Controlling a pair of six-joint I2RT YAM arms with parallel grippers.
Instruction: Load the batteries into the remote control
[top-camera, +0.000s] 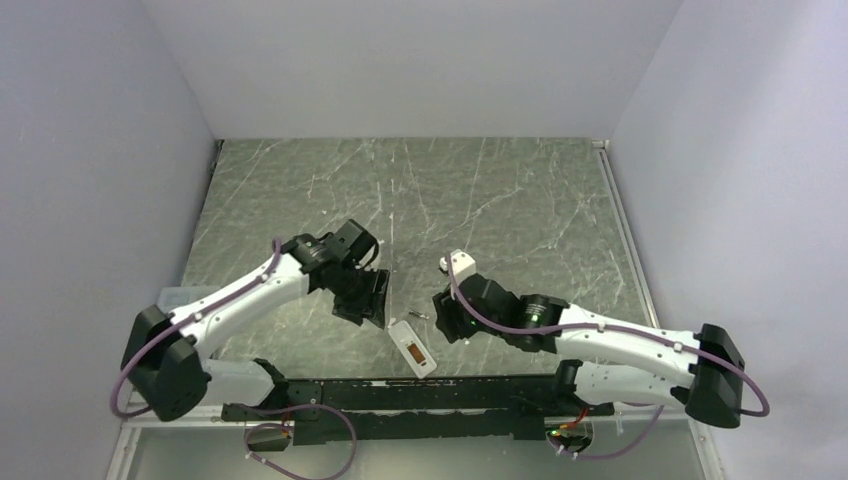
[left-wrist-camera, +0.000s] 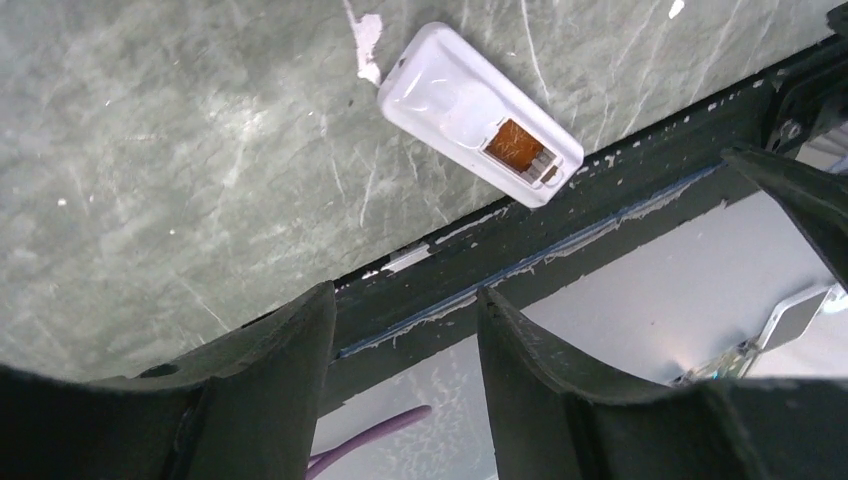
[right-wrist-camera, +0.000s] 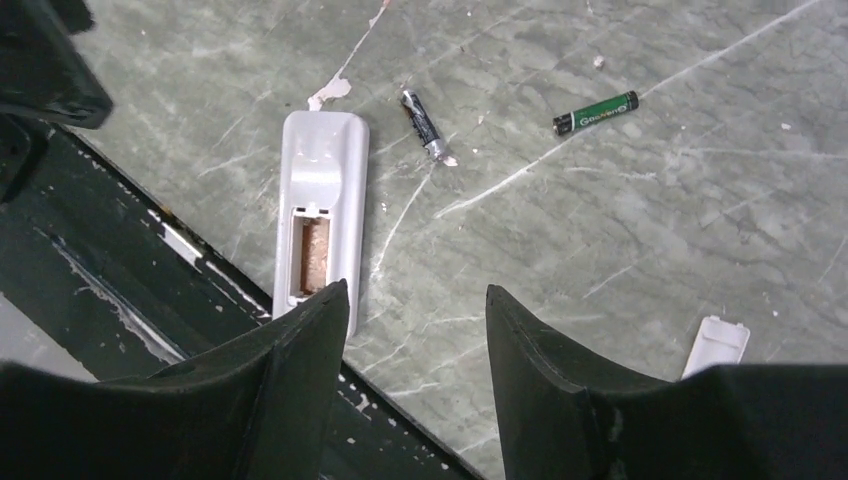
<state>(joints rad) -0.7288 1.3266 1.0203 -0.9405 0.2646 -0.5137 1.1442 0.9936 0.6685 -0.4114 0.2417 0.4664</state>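
Condition at this step: the remote control (right-wrist-camera: 320, 215) lies back-up on the table (right-wrist-camera: 600, 250), close to the black frame (left-wrist-camera: 560, 240) at the near edge, with its battery compartment (right-wrist-camera: 313, 255) uncovered and holding no cell. The left hand (left-wrist-camera: 405, 293) and the right hand (right-wrist-camera: 416, 290) are both about half open and carry nothing. The right hand hangs to the right of the remote control. The dark battery (right-wrist-camera: 424, 125) lies just beside the opposite end of the remote control and apart from it. The green-labelled battery (right-wrist-camera: 596, 113) lies farther out on the same side. The battery cover (right-wrist-camera: 716, 345) rests well apart from all of these. The step in hand appears to be pickup of the first cell, and the dark battery is the nearer candidate for the right hand. Align the fingers across the cell's short axis and close on its middle, so both ends stay exposed for seating. The cell is round and may roll, so descend squarely and close slowly. Polarity marks inside the compartment are too small to read, so confirm orientation before insertion. The left hand is placed to steady the remote control, which lies near the edge and may slide under insertion force.
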